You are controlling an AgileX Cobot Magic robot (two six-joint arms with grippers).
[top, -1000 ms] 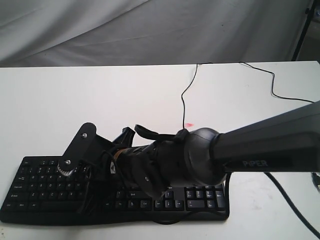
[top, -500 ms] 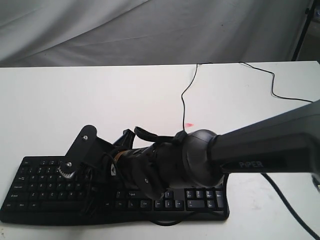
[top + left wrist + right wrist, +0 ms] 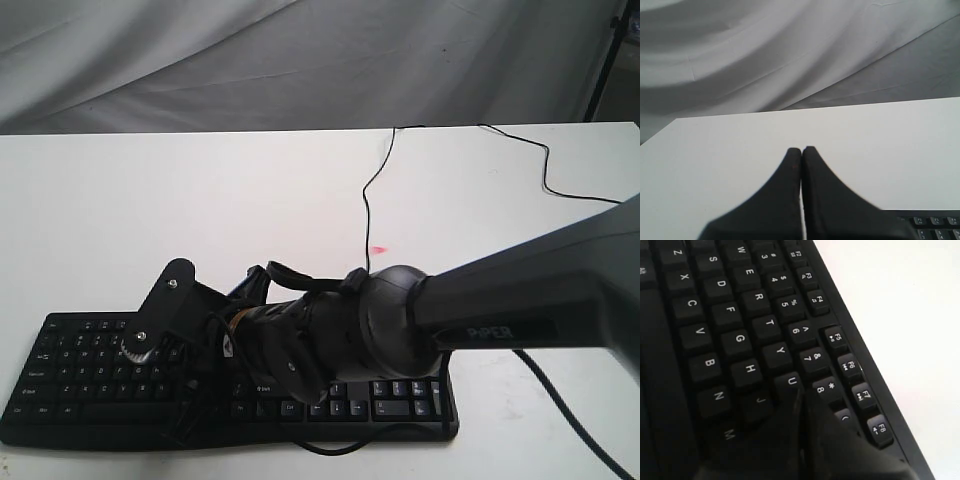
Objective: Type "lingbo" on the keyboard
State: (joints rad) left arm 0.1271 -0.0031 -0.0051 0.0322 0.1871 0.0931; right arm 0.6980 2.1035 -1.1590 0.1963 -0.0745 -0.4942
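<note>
The black keyboard lies along the front edge of the white table. My right arm reaches over it from the right and hides its middle. In the right wrist view my right gripper is shut, and its tips are down on the keyboard just past the U key, beside the 8 key. My left gripper is shut on nothing over bare table, with a keyboard corner beside it. The left gripper does not show in the exterior view.
A thin black cable runs from the keyboard to the table's far edge. A second cable lies at the far right. A small red spot marks the table. Grey cloth hangs behind, with a stand leg at the right.
My right arm has shifted slightly left and lower over the keyboard. Its gripper has moved further down toward the keys.
</note>
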